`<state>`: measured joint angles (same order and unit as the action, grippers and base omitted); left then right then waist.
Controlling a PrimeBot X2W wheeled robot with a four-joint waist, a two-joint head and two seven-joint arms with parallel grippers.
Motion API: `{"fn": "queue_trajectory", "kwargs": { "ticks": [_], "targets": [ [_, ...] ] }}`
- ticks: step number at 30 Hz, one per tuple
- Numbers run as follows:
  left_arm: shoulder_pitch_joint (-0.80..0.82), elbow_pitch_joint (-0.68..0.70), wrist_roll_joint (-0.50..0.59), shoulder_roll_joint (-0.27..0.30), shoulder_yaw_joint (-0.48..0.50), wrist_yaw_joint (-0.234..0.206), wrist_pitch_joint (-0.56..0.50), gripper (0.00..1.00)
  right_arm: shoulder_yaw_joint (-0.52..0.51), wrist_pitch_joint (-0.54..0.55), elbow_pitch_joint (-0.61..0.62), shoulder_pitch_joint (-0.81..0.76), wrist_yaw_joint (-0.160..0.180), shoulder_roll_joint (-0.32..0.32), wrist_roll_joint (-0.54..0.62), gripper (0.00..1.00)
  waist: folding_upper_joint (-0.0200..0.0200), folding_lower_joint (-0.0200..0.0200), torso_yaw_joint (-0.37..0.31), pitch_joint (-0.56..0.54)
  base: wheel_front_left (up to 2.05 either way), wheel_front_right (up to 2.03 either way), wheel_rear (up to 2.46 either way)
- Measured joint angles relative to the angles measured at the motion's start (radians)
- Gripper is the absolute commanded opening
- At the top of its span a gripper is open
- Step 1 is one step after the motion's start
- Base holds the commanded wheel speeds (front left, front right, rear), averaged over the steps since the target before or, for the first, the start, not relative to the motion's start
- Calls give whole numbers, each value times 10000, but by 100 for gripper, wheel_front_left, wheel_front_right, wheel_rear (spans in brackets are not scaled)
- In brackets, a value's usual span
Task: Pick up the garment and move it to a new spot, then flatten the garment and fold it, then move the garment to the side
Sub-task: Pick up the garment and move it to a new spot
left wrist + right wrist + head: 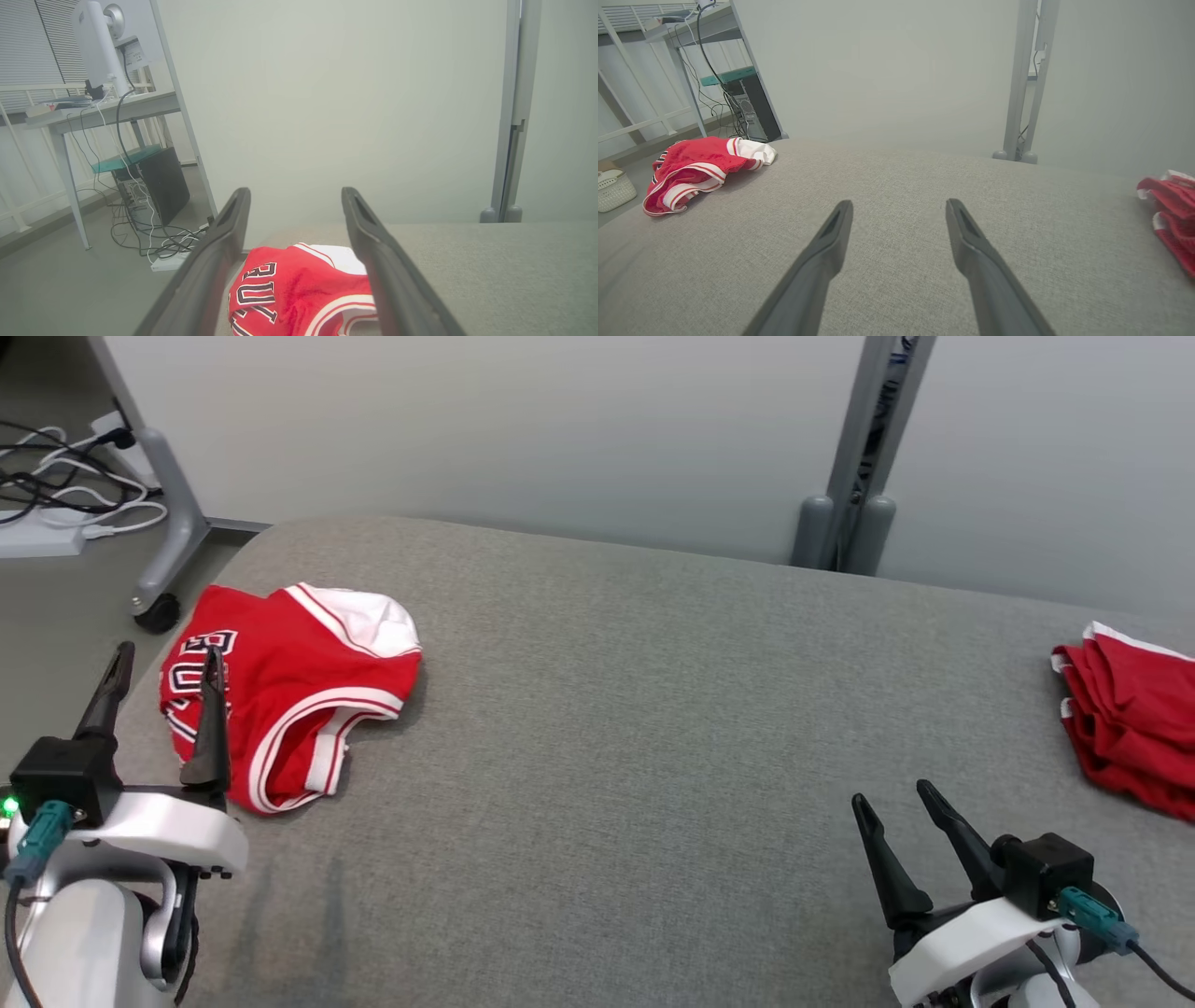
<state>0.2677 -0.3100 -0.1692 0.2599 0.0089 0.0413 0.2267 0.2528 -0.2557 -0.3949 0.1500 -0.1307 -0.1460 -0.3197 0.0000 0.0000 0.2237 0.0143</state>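
A crumpled red basketball jersey (308, 681) (299, 284) (691, 163) lies in a soft heap at the far left corner of the counter (607, 709), whose top is covered in grey, coarsely woven fabric with a rounded edge. The jersey's smooth knit carries white and dark striped trim along its curved openings, block letters outlined in white, and a white panel folded over at its far side. The left end effector (168, 651) (294, 192) is released, its two long, dark, tapering fingers spread wide; in the left wrist view the jersey shows between them. The right end effector (891, 793) (899, 203) is likewise released and holds nothing, above bare grey cloth well apart from the jersey. A second red garment (1134, 719) (1169, 210), white-edged and bunched in layers, sits at the counter's right edge.
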Motion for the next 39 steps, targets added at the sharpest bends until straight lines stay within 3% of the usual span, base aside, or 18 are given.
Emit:
{"fn": "queue_trajectory", "kwargs": {
  "ticks": [12, 26, 32, 39],
  "targets": [
    [1958, -2366, -378, 976, 148, 470, -104, 100, 221, 176, 134, 545, 0, -188, -59, 100, 0, 0, -1337, 759, 0, 0, 0],
    [3894, -5195, -681, 1847, -151, 779, -445, 100, 247, 282, 138, 942, 0, -311, -67, 100, 0, 0, -2432, 1635, 0, 0, 0],
    [4720, -6623, -817, 2040, -481, 823, -1578, 100, 232, 376, 84, 1077, 0, -309, -127, 100, 0, 0, -2694, 1893, 0, 0, 0],
    [5497, -7831, -1195, 2266, -1097, 872, -3593, 100, 320, 399, 71, 1244, 0, -307, -140, 100, 0, 0, -2883, 2098, 0, 0, 0]
  ]
}}
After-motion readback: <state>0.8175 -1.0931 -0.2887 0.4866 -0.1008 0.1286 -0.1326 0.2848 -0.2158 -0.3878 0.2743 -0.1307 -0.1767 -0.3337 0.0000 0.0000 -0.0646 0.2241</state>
